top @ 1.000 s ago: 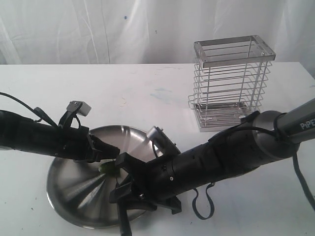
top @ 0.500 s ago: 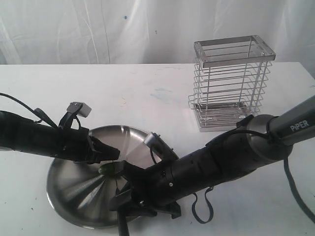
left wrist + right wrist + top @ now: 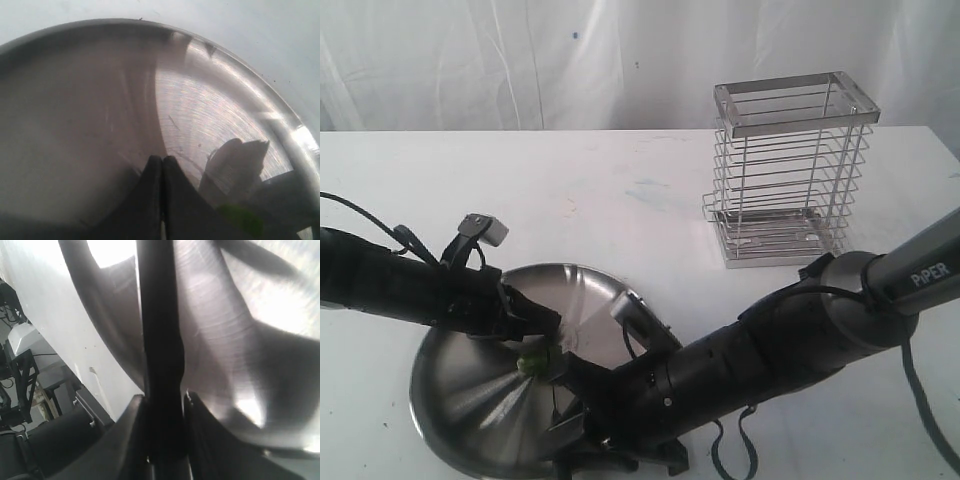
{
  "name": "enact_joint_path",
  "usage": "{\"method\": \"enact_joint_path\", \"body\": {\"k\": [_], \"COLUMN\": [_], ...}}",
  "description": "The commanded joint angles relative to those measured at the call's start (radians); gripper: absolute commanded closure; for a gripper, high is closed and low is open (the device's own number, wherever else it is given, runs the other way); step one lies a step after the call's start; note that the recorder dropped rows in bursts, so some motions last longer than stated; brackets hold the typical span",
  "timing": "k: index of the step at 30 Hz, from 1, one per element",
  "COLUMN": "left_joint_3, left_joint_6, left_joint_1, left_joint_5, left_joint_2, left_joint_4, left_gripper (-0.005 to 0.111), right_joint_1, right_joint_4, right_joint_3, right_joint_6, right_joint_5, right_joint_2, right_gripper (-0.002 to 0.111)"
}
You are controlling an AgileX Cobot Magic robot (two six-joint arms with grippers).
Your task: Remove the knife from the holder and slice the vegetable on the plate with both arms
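Knife [image 3: 160, 340] in right hand [image 3: 163, 400], seemingly above plate [image 3: 225, 345]

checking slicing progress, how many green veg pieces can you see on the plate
1. One green vegetable piece lies near the plate's middle, close to the left end effector's tip. The right arm covers part of the plate, so more may be hidden.

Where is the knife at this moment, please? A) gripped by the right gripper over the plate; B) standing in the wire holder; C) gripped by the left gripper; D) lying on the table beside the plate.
A: the right wrist view shows the knife clamped in the right gripper above the plate, and the holder stands empty.
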Motion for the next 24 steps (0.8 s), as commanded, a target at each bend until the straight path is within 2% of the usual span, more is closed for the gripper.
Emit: {"method": "enact_joint_path", "body": {"k": [1, 6, 10, 19, 24], "left_joint_3": [0.012, 0.012, -0.002, -0.046, -0.046], "left_joint_6": [-0.008, -0.013, -0.005, -0.009, -0.171], "left_joint_1": [-0.004, -0.004, -0.004, -0.004, -0.004], "left_joint_5": [-0.043, -0.044, -0.044, 0.109, 0.198], "left_joint_2": [0.014, 0.014, 0.014, -0.025, -0.102], "left_joint_4": [0.047, 0.032, -0.014, -0.017, 0.151], "left_gripper": [0.107, 0.107, 0.107, 0.107, 0.107], "right_joint_1": [0.006, 0.006, 0.006, 0.006, 0.006], "right_joint_4": [-0.048, -0.048, -0.051, -0.051, -0.048], "right_joint_3": [0.024, 0.024, 0.024, 0.024, 0.023], "right_joint_6": [0.025, 0.086, 0.138, 0.152, 0.151], "right_joint_5": [0.015, 0.073, 0.053, 0.053, 0.059], "right_joint_2": [0.010, 0.010, 0.007, 0.007, 0.007], "right_gripper": [0.108, 0.108, 0.108, 0.108, 0.108]}}
